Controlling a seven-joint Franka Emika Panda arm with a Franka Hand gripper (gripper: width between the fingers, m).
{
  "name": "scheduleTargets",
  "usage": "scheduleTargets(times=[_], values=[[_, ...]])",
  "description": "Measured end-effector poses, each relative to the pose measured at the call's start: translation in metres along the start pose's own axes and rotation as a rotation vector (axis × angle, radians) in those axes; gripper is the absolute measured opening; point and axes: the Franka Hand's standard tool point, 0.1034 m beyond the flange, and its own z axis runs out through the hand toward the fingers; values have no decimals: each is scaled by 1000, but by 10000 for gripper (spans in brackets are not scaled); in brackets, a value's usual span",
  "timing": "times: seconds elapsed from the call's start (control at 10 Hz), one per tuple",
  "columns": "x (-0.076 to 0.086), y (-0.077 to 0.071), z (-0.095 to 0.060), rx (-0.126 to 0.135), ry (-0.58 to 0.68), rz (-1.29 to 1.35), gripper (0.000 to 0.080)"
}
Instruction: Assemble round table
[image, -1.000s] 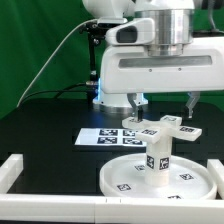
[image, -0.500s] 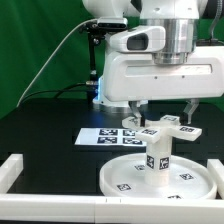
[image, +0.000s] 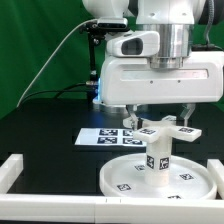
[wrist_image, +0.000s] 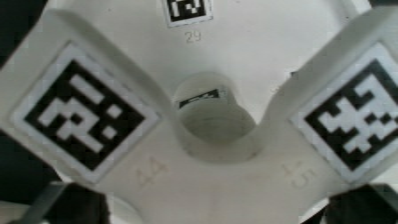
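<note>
Claw (image: 160, 114) spread wide above tagged white plastic cross-shaped foot (image: 166, 128) atop short cylinder (image: 157, 156), gripping nothing.

The scene is viewed by the exterior camera from in front of the table, slightly raised, at moderate range. The cross-shaped foot (image: 163, 126) is seen by the wrist camera very closely, straight down between the fingers (wrist_image: 57, 203). The cross-shaped foot (wrist_image: 217, 120) is shared by both views.

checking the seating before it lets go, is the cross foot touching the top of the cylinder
Touching. In the exterior view the cross foot rests directly on the cylinder standing on the round disc, with no gap visible between them.
</note>
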Motion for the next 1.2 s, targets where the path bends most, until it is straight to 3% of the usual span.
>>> scheduleTargets(times=[0.1,0.9,1.2], values=[[0,0,0,2,0,67,437],[3,-1,1,4,12,735,439],[3,0,1,19,9,985,439]])
